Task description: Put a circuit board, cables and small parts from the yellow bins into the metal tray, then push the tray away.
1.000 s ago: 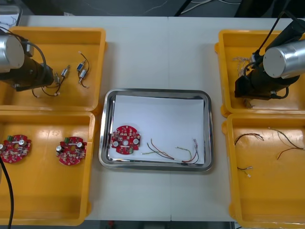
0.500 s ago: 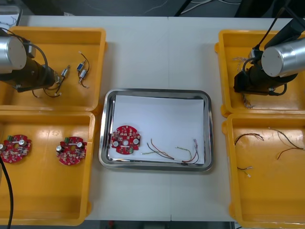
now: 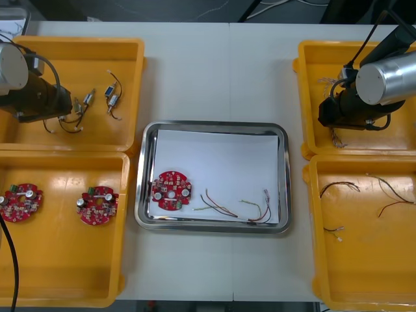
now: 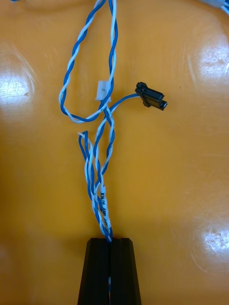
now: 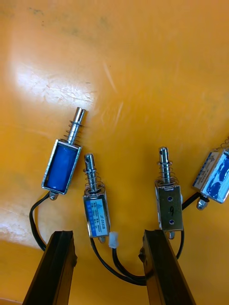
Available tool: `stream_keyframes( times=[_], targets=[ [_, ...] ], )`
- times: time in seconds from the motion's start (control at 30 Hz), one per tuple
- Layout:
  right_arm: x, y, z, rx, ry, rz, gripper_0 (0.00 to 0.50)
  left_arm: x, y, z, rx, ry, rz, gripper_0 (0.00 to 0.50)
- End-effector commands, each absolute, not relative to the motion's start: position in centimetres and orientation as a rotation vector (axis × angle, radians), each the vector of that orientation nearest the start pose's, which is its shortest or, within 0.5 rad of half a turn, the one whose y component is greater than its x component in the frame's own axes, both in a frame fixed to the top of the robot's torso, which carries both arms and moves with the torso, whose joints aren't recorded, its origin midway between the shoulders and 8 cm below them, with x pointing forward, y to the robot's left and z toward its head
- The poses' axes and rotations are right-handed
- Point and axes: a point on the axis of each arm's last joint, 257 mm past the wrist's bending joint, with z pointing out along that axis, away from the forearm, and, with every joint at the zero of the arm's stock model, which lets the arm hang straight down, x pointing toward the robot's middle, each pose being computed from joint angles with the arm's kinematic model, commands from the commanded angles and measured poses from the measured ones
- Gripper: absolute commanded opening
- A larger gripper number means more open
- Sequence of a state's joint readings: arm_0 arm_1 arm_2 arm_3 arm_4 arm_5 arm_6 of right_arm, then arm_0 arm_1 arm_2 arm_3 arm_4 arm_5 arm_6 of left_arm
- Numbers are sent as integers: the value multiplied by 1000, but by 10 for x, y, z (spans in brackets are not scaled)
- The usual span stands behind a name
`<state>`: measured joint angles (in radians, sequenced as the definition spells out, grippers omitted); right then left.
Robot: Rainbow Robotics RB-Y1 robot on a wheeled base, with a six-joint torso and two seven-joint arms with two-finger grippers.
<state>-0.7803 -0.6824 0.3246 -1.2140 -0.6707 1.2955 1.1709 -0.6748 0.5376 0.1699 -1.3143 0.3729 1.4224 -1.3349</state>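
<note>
Light table [image 3: 214, 78], metal tray [image 3: 212, 126] at ctr, white inside. Holds 1 round red circuit board [image 3: 171, 190] in its near-left corner and red and yellow cables [image 3: 237, 209] along its near edge.

L of tray, far side: far-left yellow bin [image 3: 78, 47] w/ left gripper [image 5: 109, 236] in it. Fingers spread, gripping nothing. Small metal parts [image 5: 97, 209] w/ black leads just ahead of the tips.

R of tray, far side: far-right yellow bin [image 3: 309, 97] w/ right gripper [image 4: 110, 245]. Fingers pressed together on twisted blue and white cable [image 4: 101, 157], pinching it partway along. Rest loops out over bin floor, black connector [image 4: 151, 101] on a branch.

L of tray, near side: near-left yellow bin [image 3: 65, 273] w/ 2 more boards [image 3: 98, 205].

R of tray, near side: near-right yellow bin [image 3: 364, 273] w/ black cables [image 3: 339, 187].
</note>
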Motion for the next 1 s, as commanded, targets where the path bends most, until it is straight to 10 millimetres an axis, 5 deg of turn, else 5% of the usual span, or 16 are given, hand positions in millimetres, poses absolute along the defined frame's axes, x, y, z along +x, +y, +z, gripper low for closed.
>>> stream_keyframes(
  times=[0.03, 0.33, 1.0],
  targets=[
    [589, -300, -232, 81, 2613, -7, 0, 584, 393, -178, -301, 2454, 30, 413],
    [589, -312, -210, 48, 2601, -33, 0, 586, 399, -181, -343, 2462, 38, 407],
    [559, -308, -108, -197, 2566, -55, 0, 607, 402, -156, -411, 2361, 25, 409]
  ],
)
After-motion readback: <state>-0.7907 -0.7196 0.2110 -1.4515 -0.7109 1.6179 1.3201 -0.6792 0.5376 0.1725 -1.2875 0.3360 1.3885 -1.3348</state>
